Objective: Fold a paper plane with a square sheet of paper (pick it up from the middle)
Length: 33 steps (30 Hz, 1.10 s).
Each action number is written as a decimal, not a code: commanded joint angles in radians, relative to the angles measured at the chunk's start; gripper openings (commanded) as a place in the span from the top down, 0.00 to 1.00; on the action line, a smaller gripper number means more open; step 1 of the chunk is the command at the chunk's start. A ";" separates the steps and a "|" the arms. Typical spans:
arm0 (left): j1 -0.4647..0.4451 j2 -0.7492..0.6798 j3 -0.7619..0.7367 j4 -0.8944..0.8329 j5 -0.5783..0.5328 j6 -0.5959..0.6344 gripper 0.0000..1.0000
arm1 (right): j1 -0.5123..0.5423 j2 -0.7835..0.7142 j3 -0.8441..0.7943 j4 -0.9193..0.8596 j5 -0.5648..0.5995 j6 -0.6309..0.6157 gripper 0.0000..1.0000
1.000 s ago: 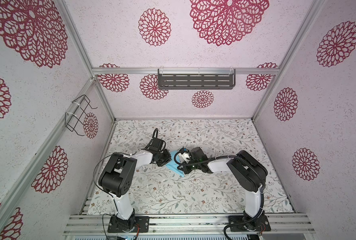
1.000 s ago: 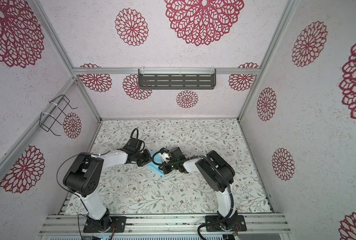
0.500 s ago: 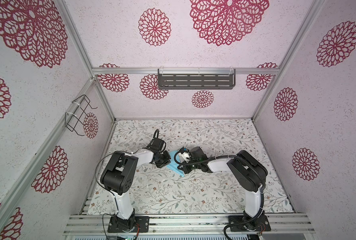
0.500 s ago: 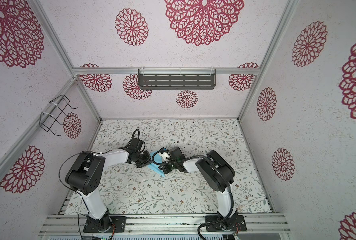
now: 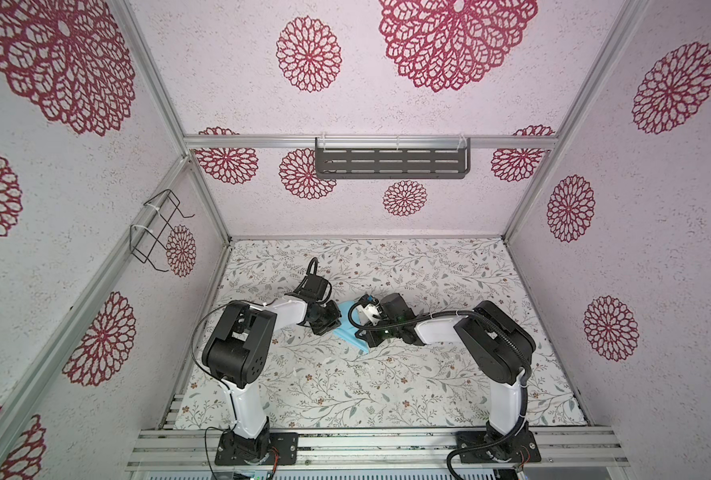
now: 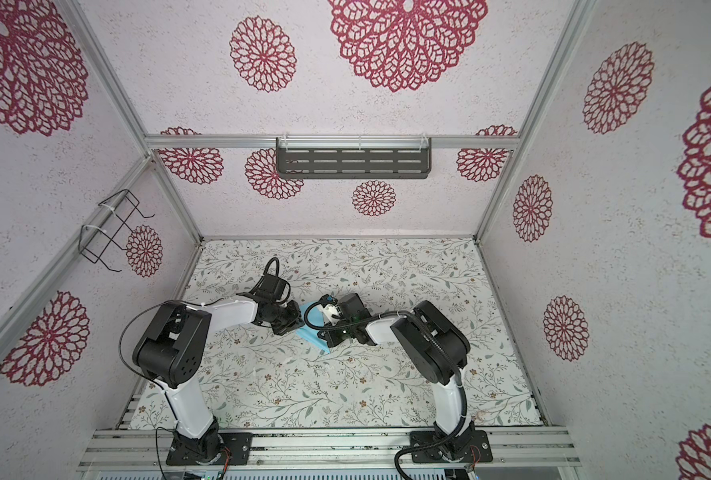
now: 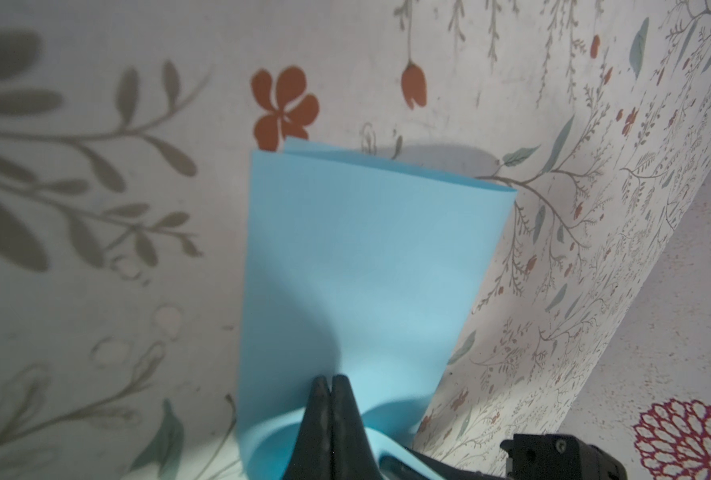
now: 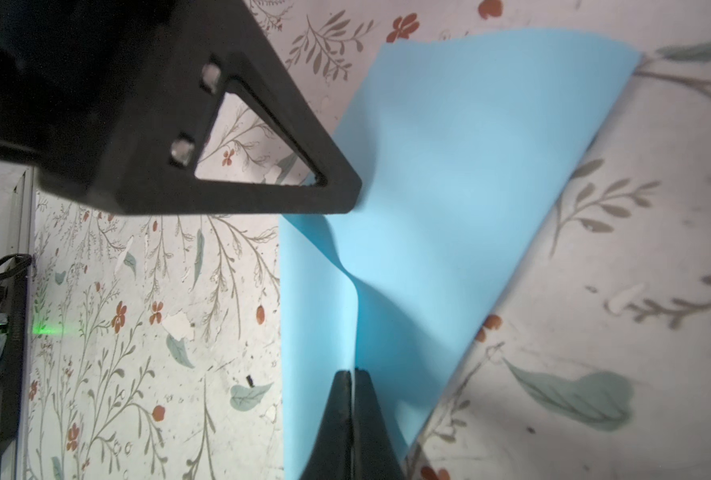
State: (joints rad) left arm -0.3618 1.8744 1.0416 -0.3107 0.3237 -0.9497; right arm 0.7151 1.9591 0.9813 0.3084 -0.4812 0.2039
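Shifted slightly, left tool [image 7: 331,380] and right tool [image 8: 352,372] each pinch the folded paper sheet [image 7: 370,257].

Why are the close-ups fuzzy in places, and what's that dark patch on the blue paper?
Left wrist view: the table print nearest the lens is out of focus; the dark patch is soft shadow on the blue paper near the left tool. Right wrist view: the print close to the right tool is blurred too.

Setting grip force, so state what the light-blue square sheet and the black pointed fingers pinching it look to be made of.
The light-blue square sheet looks like thin matte paper: it bends and curls softly without glare. The black pointed fingers look like matte, grainy plastic, possibly printed; no metallic shine.
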 commanded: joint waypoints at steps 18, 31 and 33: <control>0.000 0.038 0.048 -0.087 -0.004 0.057 0.97 | -0.007 -0.004 0.016 -0.042 0.015 -0.009 0.99; -0.007 -0.183 -0.057 0.149 0.090 -0.029 0.80 | -0.008 0.023 0.021 -0.075 0.015 -0.017 0.99; -0.018 -0.206 -0.125 0.256 0.104 -0.076 0.80 | -0.007 0.026 0.023 -0.075 0.013 -0.015 0.99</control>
State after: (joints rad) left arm -0.3672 1.6901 0.9920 -0.2173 0.3931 -0.9428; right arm 0.7113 1.9583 0.9871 0.2855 -0.4755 0.2028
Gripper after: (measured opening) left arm 0.198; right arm 0.056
